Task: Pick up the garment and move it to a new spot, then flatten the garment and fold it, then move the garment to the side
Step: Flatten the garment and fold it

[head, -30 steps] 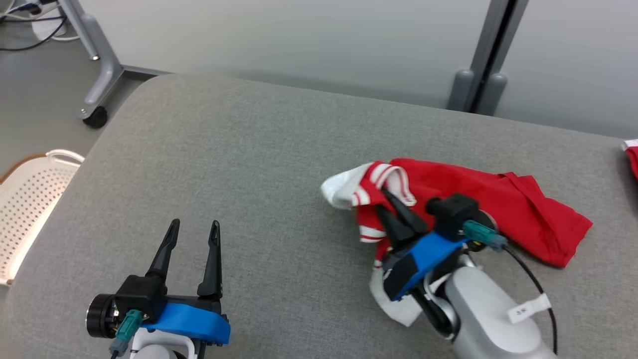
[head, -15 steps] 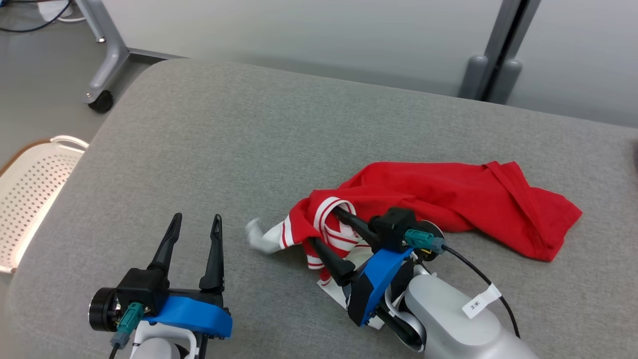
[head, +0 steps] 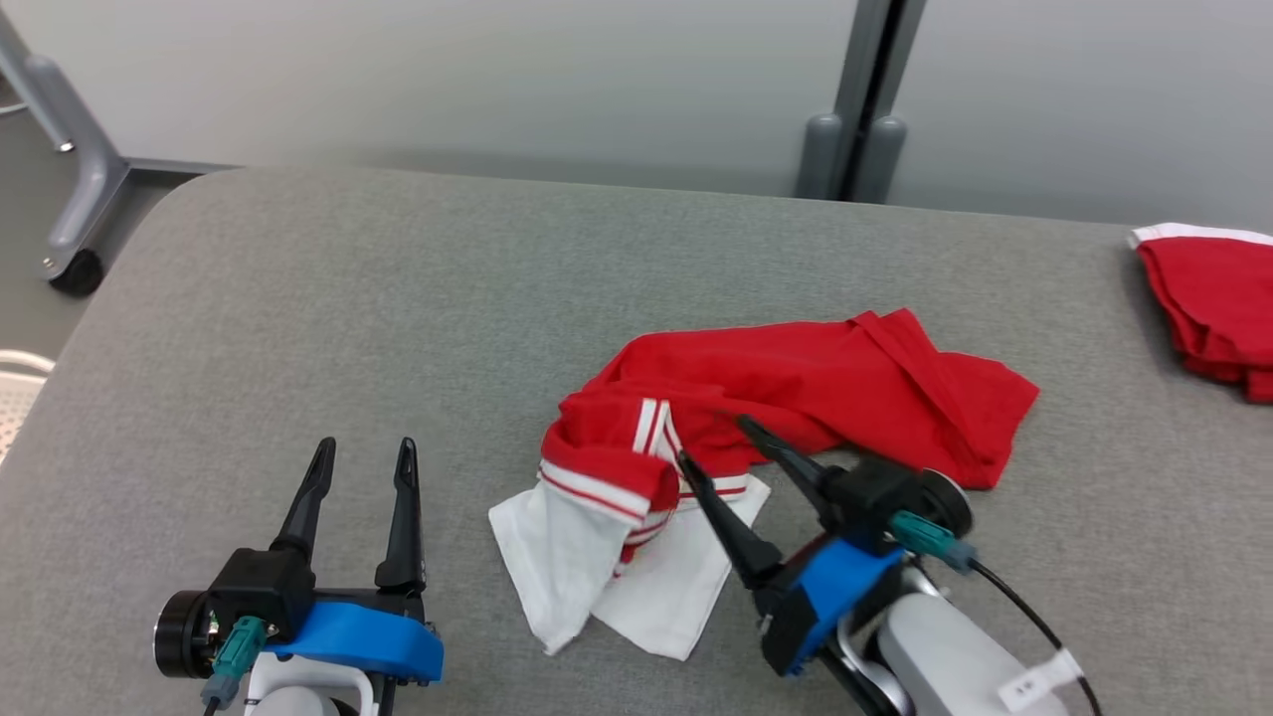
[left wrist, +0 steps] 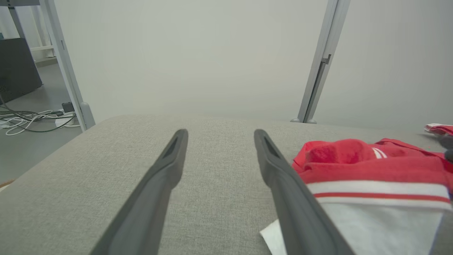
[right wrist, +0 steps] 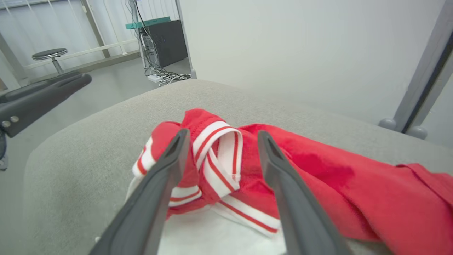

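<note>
Move looked done: right claw (head: pixel 712 441) sat wide open with the crumpled shirt (head: pixel 796 383) bunched right at its tips, left claw (head: pixel 366 445) open too, so flattening probably needed edges grabbed and pulled apart.

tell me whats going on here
A two-armed robot is working on a red and white garment that lies crumpled on the grey table. Its right tool is open over the striped part, gripping nothing. The left tool is open too, off to the left. Nothing is flattened or folded yet.
</note>
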